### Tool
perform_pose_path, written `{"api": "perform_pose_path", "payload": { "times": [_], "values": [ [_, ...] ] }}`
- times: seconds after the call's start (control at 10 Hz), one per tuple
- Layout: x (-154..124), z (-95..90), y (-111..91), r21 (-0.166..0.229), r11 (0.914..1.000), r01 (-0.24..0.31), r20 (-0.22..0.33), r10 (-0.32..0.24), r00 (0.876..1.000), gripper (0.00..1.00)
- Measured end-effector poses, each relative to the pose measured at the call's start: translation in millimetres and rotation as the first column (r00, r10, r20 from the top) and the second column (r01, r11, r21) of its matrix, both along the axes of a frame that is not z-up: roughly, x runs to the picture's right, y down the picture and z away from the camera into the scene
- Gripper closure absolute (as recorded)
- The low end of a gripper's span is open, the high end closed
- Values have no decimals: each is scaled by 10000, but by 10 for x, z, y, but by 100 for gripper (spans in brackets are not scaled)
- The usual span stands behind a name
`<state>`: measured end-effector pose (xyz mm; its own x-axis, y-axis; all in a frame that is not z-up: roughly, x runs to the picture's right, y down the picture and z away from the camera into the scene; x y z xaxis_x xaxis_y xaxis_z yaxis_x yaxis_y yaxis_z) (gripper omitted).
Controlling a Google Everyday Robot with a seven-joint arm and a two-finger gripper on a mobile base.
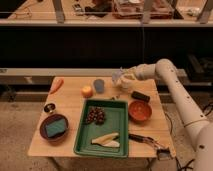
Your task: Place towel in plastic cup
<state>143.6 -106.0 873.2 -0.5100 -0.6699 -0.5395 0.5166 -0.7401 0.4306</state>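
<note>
A pale crumpled towel (119,77) hangs in my gripper (123,80), which is shut on it at the back of the wooden table (70,102). The white arm reaches in from the right. The grey-blue plastic cup (99,85) stands upright on the table just left of the towel and slightly lower. Towel and cup are apart, with a small gap between them.
An orange fruit (87,91) sits left of the cup and a carrot (56,85) at the far left. A green tray (116,120) holds grapes and a banana. A red bowl (139,111), a black block (140,96) and a dark bowl with a sponge (54,127) are also on the table.
</note>
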Motion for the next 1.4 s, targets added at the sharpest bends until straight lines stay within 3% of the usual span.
{"api": "perform_pose_path", "payload": {
  "times": [0.2,0.4,0.6,0.8,1.2,1.4],
  "values": [
    [-183,-214,-151,437,9990,-88,586,62,9983,98],
    [-430,-330,-218,998,9942,393,401,-435,9982,98],
    [-620,-335,-159,1431,9852,942,157,-975,9951,98],
    [-802,-264,-33,1730,9710,1652,-260,-1631,9863,98],
    [-980,-37,175,1812,9565,2286,-640,-2205,9733,98],
    [-1016,43,225,1878,9446,2692,-1107,-2520,9614,98]
  ]
}}
